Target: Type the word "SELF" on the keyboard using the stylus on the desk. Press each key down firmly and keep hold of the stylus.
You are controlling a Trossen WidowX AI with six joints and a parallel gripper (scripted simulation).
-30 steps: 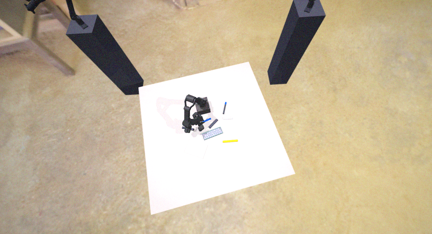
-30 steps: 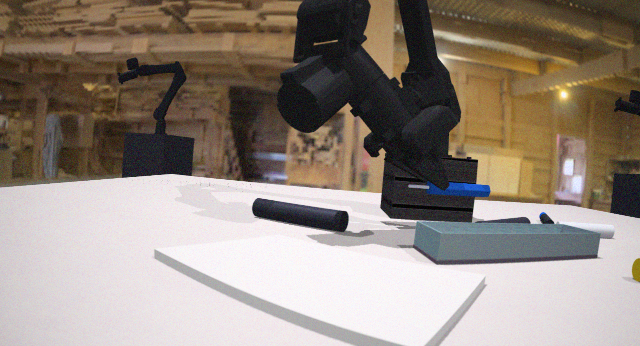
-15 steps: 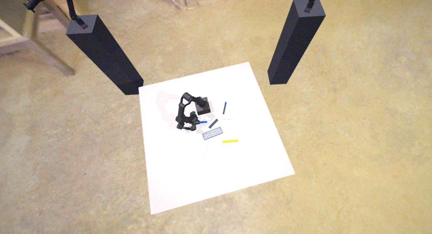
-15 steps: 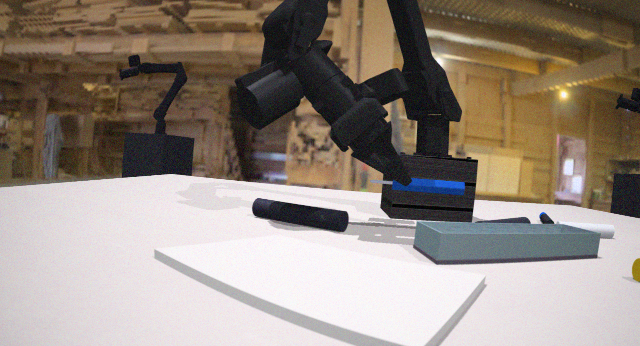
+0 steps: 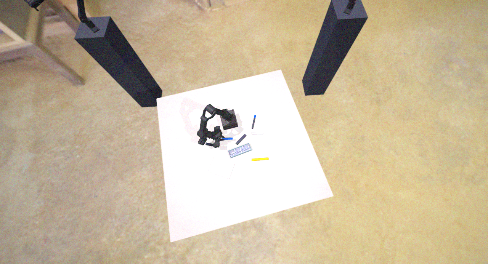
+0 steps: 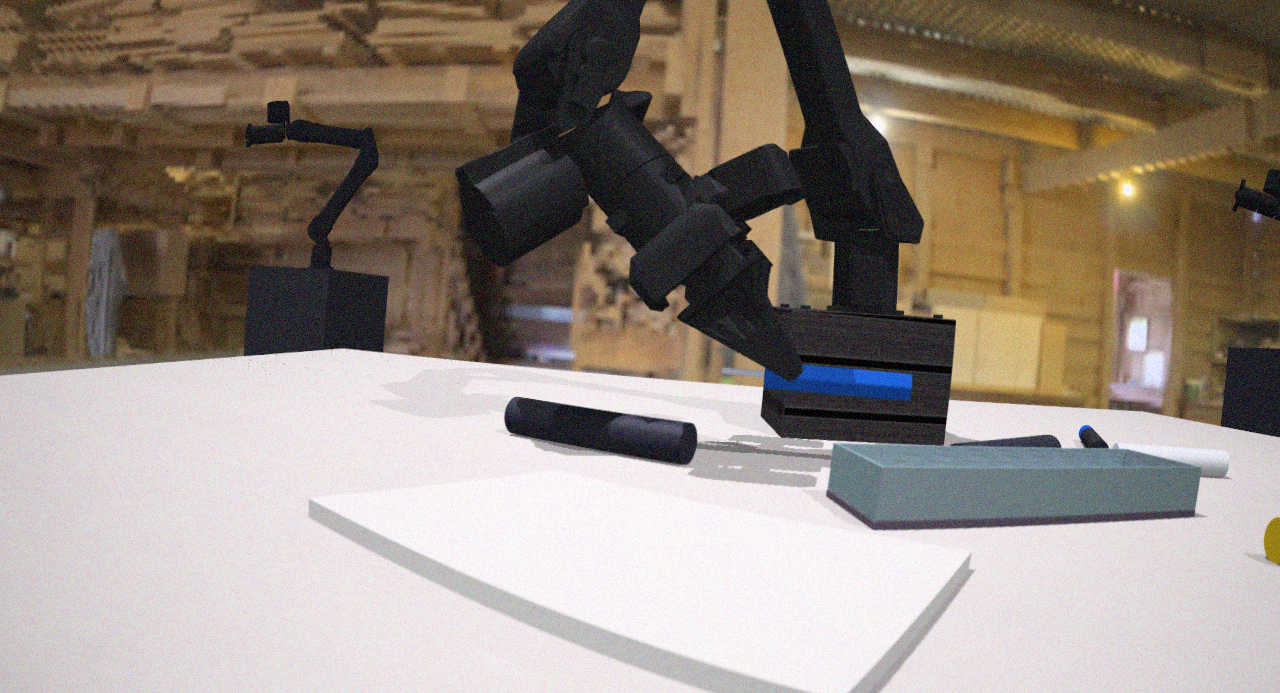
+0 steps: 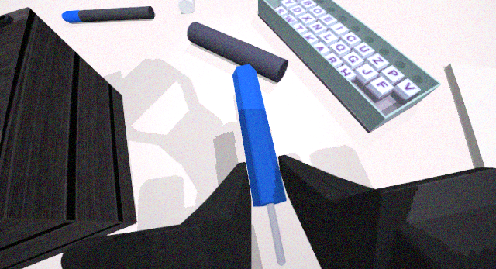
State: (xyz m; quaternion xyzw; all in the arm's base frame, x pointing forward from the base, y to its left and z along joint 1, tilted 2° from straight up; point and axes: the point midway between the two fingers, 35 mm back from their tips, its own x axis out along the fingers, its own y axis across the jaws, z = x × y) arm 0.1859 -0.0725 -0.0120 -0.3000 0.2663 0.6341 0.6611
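Observation:
My gripper (image 5: 222, 138) (image 6: 791, 373) (image 7: 263, 166) is shut on the stylus, which has a blue faceted handle (image 5: 227, 138) (image 6: 859, 381) (image 7: 253, 125) and a thin grey tip (image 7: 276, 238). The stylus lies nearly level in the fingers, above the desk, with its tip pointing away from the keyboard. The keyboard (image 5: 239, 150) (image 6: 1029, 487) (image 7: 328, 36) is a grey-green tray of white keys with purple letters. In the wrist view the S key (image 7: 281, 11), E key (image 7: 328, 19), L key (image 7: 327, 36) and F key (image 7: 381, 87) are visible. One slot (image 7: 386, 104) beside F shows no raised key.
A dark cylinder (image 5: 240, 139) (image 7: 237, 51) lies between gripper and keyboard; another (image 6: 599, 430) lies left. A blue-ended black marker (image 5: 253, 122) (image 7: 116, 14), white cylinder (image 6: 1172, 459) (image 7: 186, 1) and yellow rod (image 5: 260, 159) lie beyond. A white slab (image 6: 626, 564) lies in front; my base (image 6: 895, 341) is behind.

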